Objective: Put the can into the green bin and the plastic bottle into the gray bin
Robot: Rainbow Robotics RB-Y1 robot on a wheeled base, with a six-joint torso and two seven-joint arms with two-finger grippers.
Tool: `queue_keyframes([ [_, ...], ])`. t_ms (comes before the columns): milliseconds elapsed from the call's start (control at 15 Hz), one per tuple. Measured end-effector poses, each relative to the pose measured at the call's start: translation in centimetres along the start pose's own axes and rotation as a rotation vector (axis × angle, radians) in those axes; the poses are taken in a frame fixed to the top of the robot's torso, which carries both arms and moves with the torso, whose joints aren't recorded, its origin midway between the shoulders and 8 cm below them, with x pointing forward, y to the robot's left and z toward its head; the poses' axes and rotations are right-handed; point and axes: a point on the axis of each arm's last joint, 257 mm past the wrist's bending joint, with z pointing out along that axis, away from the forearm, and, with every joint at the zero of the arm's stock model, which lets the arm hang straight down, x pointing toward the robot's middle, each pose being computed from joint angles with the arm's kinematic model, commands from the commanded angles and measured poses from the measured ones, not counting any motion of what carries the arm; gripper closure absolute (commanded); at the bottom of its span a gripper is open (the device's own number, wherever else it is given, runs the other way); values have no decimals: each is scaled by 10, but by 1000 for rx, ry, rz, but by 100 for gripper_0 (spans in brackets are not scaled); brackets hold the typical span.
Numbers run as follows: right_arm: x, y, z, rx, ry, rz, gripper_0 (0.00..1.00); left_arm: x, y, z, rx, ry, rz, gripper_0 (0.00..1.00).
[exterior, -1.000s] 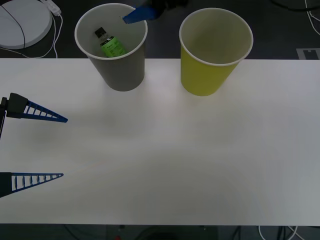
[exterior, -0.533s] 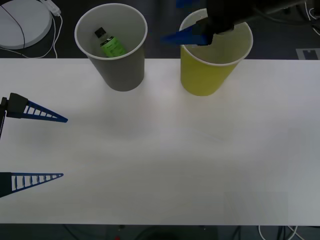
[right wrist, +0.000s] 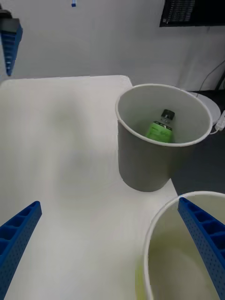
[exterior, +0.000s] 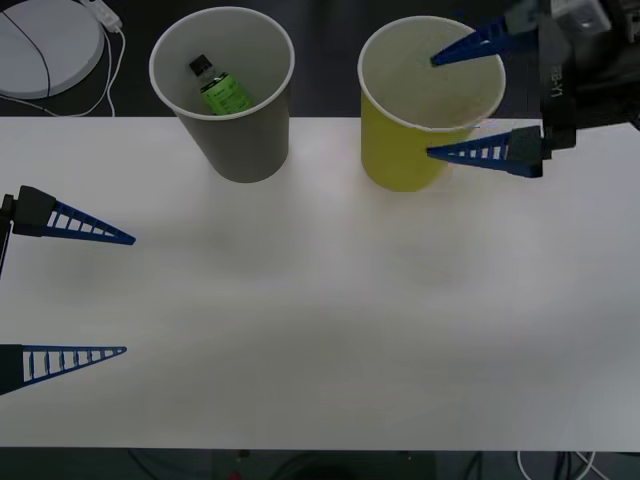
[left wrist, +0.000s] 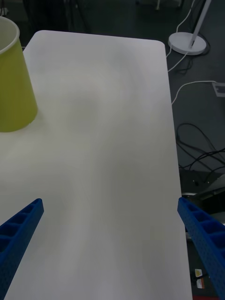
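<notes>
counter: white top (exterior: 320, 330), rounded corners, matte
floor: dark gray (left wrist: 201, 108), loose white and black cables trailing across it
lamp base: round white disc (exterior: 45, 45) on floor past counter's far left corner, cord attached
wall: plain white (right wrist: 93, 37)
wall panel: dark board (right wrist: 194, 12) mounted high

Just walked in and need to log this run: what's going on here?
The robot is sorting items into two bins on a white table. The bottle already lies inside the gray bin. The right gripper hangs open and empty at the green bin, one finger over its mouth, the other outside its wall. The left gripper sits open and idle near the table's left edge.
</notes>
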Motion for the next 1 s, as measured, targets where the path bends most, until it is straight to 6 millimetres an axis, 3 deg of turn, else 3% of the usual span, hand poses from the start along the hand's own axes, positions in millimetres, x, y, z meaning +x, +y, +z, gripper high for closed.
queue_keyframes([
  [467, 34, 44, -53, -61, -34, -98, 0, 0, 0, 0, 0, 0, 0, 0],
  [1000, 65, 100, -109, -146, -25, -17, 0, 0, 0, 0, 0, 0, 0, 0],
])
